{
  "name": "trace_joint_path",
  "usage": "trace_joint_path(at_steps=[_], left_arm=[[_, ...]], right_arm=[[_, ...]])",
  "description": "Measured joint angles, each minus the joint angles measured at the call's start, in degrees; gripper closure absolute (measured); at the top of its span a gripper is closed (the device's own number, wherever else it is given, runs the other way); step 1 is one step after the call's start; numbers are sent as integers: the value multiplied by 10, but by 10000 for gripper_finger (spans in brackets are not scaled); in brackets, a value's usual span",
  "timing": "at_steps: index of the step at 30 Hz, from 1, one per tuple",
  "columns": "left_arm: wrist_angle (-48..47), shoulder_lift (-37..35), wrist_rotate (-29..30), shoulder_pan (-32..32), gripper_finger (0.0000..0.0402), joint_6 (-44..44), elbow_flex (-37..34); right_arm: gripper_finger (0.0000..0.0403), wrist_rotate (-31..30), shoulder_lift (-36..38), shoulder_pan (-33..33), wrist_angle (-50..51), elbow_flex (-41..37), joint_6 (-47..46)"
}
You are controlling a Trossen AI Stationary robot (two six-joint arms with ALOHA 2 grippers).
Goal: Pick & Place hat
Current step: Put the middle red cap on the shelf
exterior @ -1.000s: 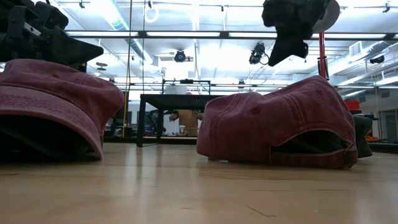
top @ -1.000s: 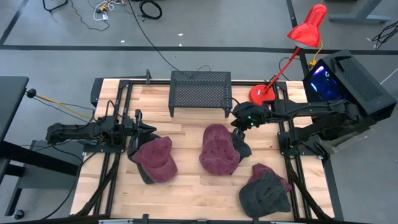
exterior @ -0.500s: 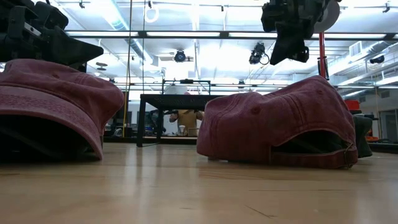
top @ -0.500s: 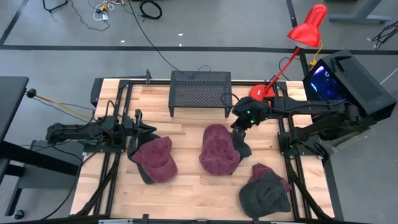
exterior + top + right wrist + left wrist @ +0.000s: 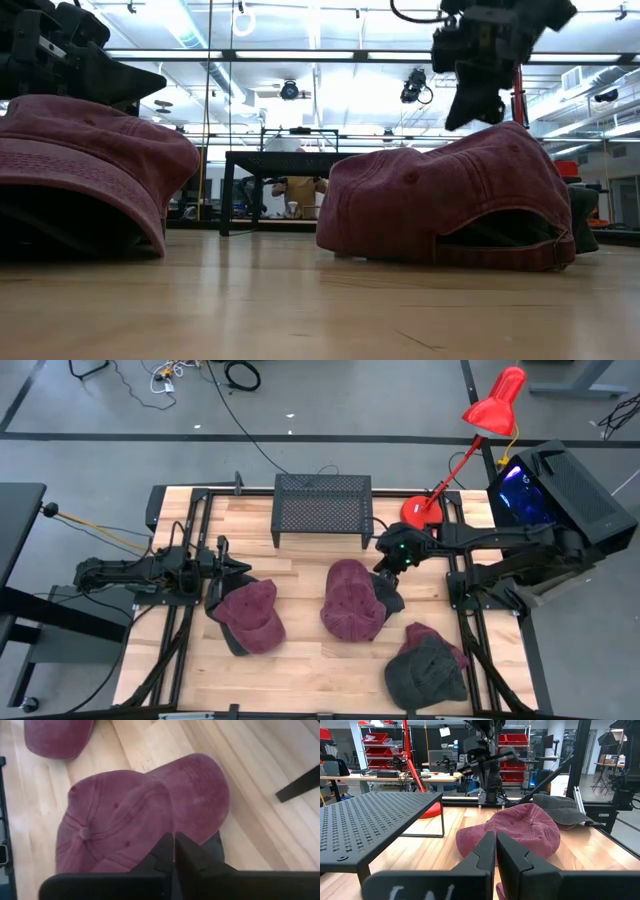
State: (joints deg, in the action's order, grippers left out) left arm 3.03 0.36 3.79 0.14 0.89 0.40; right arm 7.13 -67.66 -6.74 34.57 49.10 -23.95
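High view, maroon hat (image 5: pixel 352 600), domed, faded, brim toward rack (image 5: pixel 322 508)

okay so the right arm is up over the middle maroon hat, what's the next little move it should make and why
Probably open the fingers and lower straight toward the middle maroon hat. The right gripper hangs above the hat's right edge with its fingers together and nothing between them, clear of the fabric in the low view. The hat lies partly on a dark grey cap, apart from the left maroon hat, beside which the left gripper waits.
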Motion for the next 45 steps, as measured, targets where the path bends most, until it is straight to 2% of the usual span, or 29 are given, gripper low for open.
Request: trace_joint_path(at_steps=[6, 13, 18, 23, 33, 45], left_arm=[[0, 0, 0, 0, 381, 0, 0], [0, 0, 0, 0, 381, 0, 0], [0, 0, 0, 0, 381, 0, 0], [0, 0, 0, 0, 381, 0, 0], [0, 0, 0, 0, 381, 0, 0], [0, 0, 0, 0, 381, 0, 0]], right_arm=[[341, 0, 36, 0, -105, -84, -62], [266, 19, 65, -13, -218, -161, -126], [218, 14, 66, -28, -237, -196, -146], [187, 4, 66, -53, -270, -226, -161], [159, 26, 17, -95, -305, -228, -138], [158, 29, -50, -108, -360, -228, -90]])
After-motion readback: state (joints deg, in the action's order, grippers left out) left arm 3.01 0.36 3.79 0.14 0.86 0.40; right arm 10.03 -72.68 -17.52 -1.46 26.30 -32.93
